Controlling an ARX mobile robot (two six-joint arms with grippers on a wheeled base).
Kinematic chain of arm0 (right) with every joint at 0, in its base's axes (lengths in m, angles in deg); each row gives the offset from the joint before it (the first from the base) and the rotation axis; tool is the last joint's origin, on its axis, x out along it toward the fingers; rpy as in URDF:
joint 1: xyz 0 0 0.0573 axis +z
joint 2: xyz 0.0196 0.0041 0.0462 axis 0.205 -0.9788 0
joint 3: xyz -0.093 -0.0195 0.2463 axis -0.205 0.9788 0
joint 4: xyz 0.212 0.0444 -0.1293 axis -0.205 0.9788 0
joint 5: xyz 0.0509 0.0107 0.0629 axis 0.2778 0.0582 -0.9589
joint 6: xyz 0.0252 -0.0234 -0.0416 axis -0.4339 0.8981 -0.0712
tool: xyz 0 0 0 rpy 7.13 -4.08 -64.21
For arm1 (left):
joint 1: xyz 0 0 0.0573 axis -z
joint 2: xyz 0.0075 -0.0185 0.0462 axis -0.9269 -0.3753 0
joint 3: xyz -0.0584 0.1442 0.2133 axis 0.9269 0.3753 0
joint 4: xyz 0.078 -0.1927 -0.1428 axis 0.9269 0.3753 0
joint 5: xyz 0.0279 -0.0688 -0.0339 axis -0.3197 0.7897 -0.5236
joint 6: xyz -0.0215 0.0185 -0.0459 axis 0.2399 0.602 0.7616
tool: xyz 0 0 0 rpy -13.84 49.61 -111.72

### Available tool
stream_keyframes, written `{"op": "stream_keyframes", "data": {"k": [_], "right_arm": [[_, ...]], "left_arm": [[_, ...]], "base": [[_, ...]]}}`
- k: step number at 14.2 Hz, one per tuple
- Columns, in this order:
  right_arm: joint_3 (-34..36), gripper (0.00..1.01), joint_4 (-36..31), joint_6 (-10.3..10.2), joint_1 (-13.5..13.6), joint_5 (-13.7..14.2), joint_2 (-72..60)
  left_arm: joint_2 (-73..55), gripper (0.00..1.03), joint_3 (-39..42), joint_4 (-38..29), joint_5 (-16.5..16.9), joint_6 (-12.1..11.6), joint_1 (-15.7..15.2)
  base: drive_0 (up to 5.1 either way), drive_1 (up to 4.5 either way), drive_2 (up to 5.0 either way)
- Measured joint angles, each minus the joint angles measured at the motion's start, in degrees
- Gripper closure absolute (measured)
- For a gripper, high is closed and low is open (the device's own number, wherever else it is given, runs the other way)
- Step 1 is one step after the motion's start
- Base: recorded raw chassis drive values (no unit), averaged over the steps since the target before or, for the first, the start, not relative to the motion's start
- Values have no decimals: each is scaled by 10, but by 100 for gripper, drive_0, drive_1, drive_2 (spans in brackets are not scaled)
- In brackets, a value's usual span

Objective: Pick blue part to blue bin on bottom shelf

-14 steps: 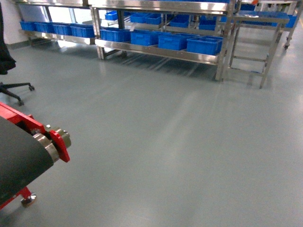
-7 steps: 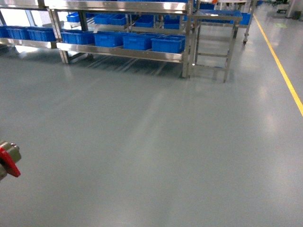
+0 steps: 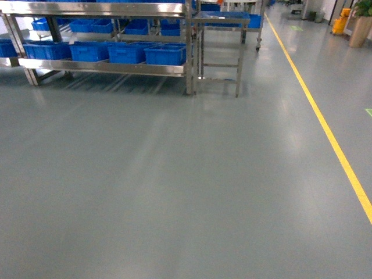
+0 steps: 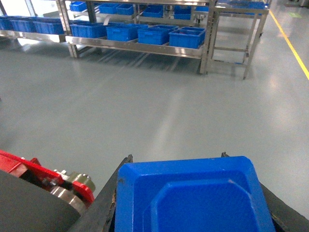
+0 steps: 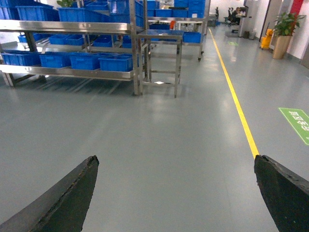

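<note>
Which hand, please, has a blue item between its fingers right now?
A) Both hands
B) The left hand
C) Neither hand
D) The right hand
B: in the left wrist view the blue part sits between the left hand's fingers, while the right hand is spread wide over bare floor.

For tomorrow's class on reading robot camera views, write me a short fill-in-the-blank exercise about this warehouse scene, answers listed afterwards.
1. The left gripper holds a part coloured ____.
2. The right gripper has its jaws ____ and holds nothing.
3. The line painted along the floor is ____.
4. The crates stand on the rack's ____ shelf.

Answers: blue; open; yellow; bottom
</note>
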Motion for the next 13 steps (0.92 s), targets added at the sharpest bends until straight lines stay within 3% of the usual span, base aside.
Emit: {"op": "stream_keyframes", "data": {"k": [4,13], "right_arm": [[0,3,0,0,0,0,0],[0,3,-1,0,0,1,0]], "left_arm": [[0,59,0,0,0,0,0],[0,59,0,1,1,0,0]], "base": [[-132,-132,-132],[3,431,-424]]}}
